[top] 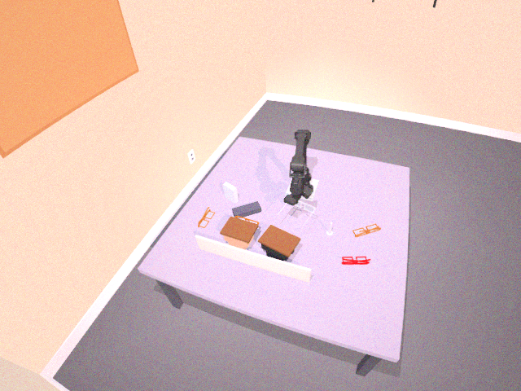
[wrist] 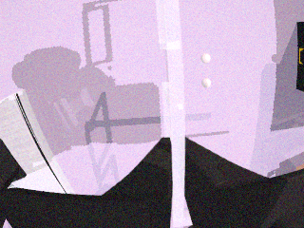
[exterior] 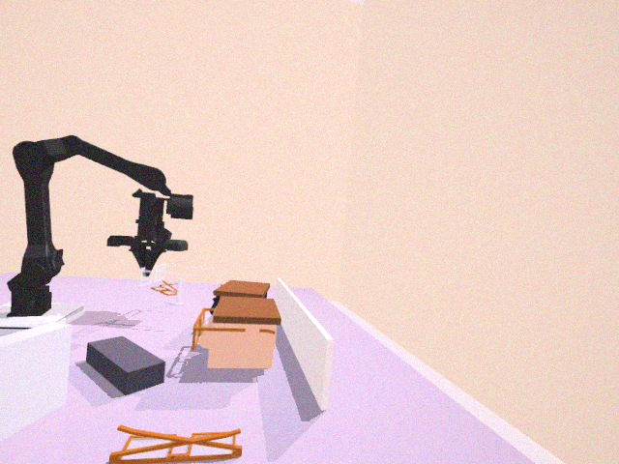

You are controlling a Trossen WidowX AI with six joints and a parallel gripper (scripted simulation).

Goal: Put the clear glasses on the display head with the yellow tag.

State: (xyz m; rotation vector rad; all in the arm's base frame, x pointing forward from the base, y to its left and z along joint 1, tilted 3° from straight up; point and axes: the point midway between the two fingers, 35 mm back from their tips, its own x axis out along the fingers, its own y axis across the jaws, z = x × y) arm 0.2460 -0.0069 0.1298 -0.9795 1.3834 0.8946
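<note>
Pincer (exterior: 146,268) is clenched on the clear glasses (exterior: 162,275), pinching a thin bit of the frame, and points straight down with the pair hanging just under its tips, off the lilac table (top: 344,303). In the wrist view a pale translucent bar of the frame (wrist: 170,76) runs up between the dark fingers. Two display heads stand ahead of the pincer and lower: the pale-faced one (exterior: 240,339) already wears orange glasses (exterior: 202,327), and the dark-faced one (top: 278,243) sits beside it. A yellow tag (wrist: 300,56) shows on a dark block at the right edge of the wrist view. Behind both heads runs a white backboard (exterior: 305,339). Below the pincer, nearer the exterior camera, lies a dark grey box (exterior: 125,363).
</note>
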